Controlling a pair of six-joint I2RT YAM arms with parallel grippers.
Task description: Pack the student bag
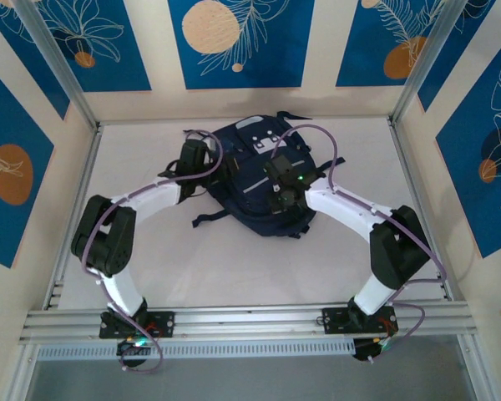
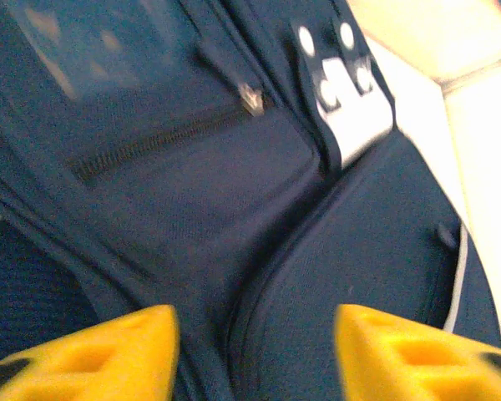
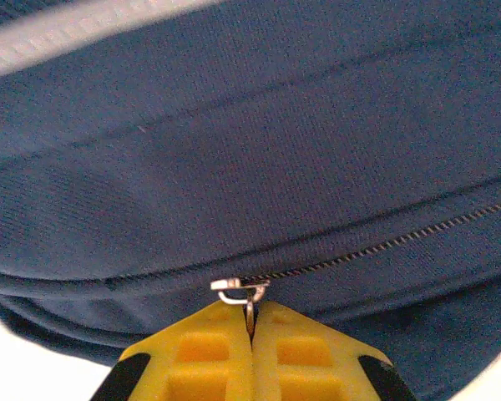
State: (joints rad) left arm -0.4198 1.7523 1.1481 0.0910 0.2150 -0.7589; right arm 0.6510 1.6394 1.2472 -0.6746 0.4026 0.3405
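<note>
1. Lying flat on the white table [image 1: 234, 267], the bag [image 1: 255, 180] sits at the far middle. It is navy, with a grey patch at its far end and dark straps [image 1: 207, 219] trailing off its near left side.
2. A zip pull [image 3: 236, 287] hangs from a closed zip line on the bag [image 3: 250, 150] in the right wrist view. A pale stripe [image 3: 75, 29] crosses the fabric above it.
3. The right gripper [image 3: 250, 324] is closed, its two yellow fingertips pressed together and pinching the ring of that zip pull.
4. From above, the right gripper [image 1: 287, 197] rests over the bag's right near part, its arm bending in from the right.
5. The left gripper [image 2: 255, 347] stands open, its yellow fingers [image 2: 108, 355] well apart, with nothing between them but bag fabric [image 2: 234, 192] beyond.
6. Ahead of it lie a closed pocket zip [image 2: 163, 134] and the patch [image 2: 342, 100], which has round white dots.
7. From above, the left gripper [image 1: 199, 159] is at the bag's left edge.
</note>
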